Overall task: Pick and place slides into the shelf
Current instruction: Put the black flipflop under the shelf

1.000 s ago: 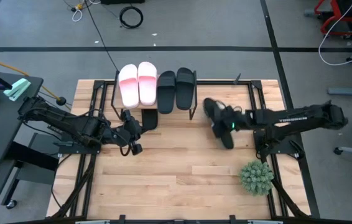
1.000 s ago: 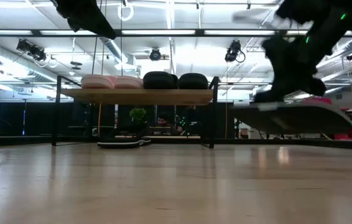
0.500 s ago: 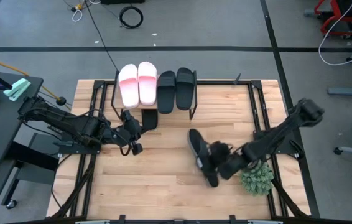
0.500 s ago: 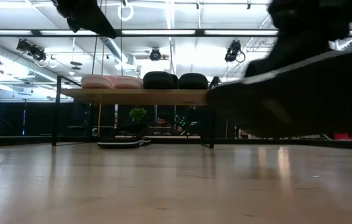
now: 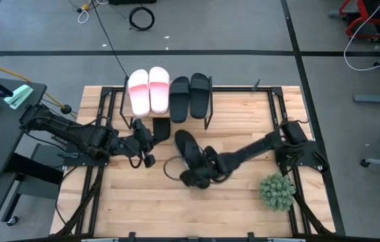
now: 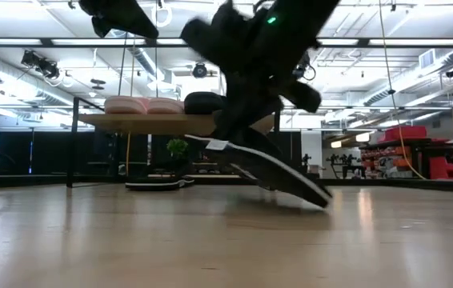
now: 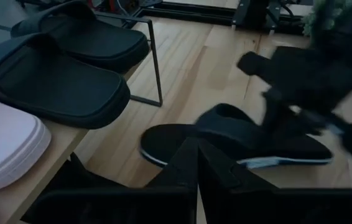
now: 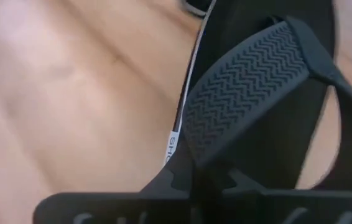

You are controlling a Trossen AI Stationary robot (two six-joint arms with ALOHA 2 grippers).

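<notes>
Overhead and table-level cameras share the shelf [image 5: 166,101]; wrist cameras sit close.

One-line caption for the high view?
Right gripper carries a black flip-flop toward the shelf holding four slides; left gripper waits beside it.

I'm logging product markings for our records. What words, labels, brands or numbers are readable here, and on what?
"SH": dark letters on a white strip on the edge of the flip-flop held in the right tool; the rest is cut off.
Pink slides, black slides and shelf: no readable text.
</notes>
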